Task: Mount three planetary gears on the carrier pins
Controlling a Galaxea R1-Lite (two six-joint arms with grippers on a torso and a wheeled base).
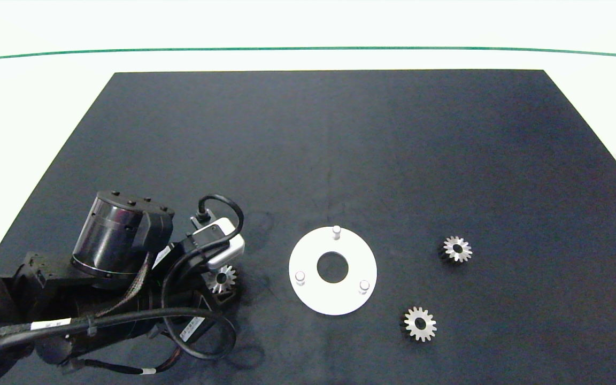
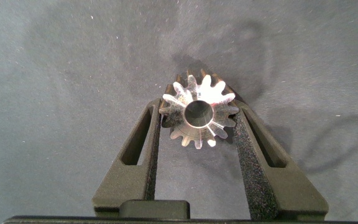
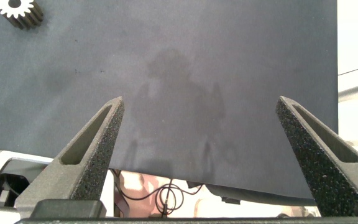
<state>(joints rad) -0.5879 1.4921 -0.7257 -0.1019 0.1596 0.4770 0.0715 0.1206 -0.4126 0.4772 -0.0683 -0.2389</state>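
Observation:
A white ring-shaped disc (image 1: 357,255) lies on the dark mat, and its three carrier pins (image 1: 336,231) (image 1: 300,277) (image 1: 363,286) stand upright and bare. To the left of the disc my left gripper (image 1: 222,287) (image 2: 197,113) is shut on a silver planetary gear (image 1: 222,277) (image 2: 199,114), its fingers (image 2: 143,143) pressing the teeth from both sides. Two more gears (image 1: 457,248) (image 1: 420,323) lie flat on the mat to the right of the disc. My right gripper (image 3: 199,109) is open over bare mat with nothing between its fingers, and a gear (image 3: 18,11) shows at the corner of the right wrist view.
The dark mat (image 1: 340,149) covers most of the white table (image 1: 30,107). A thin green line (image 1: 308,48) runs along the far side. The left arm's body and cables (image 1: 126,299) fill the near left corner. The right arm is outside the head view.

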